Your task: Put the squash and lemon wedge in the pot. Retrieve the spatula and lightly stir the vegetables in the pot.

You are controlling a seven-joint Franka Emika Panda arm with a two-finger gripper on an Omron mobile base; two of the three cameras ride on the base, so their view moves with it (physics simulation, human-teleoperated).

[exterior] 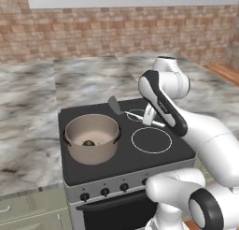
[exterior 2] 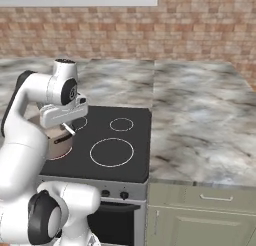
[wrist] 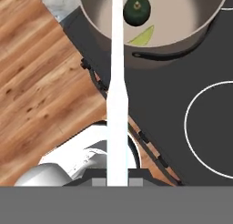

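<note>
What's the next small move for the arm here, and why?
Probably shift the base left to bring the flat grey spatula head over the round tan-brown pot, before lowering it for a gentle stir. The tool is shut on the spatula's pale handle, the head is held up to the right of the pot, not yet over it, and the dark green squash and yellow-green lemon wedge already lie inside.

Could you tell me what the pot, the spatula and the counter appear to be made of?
Pot: likely metal, tan-brown matte outside, pale smooth inside, thin rim. Spatula: pale handle, smooth and even, probably metal; flat grey head, material unclear. Counter: looks like polished marble, grey-white veining.
</note>
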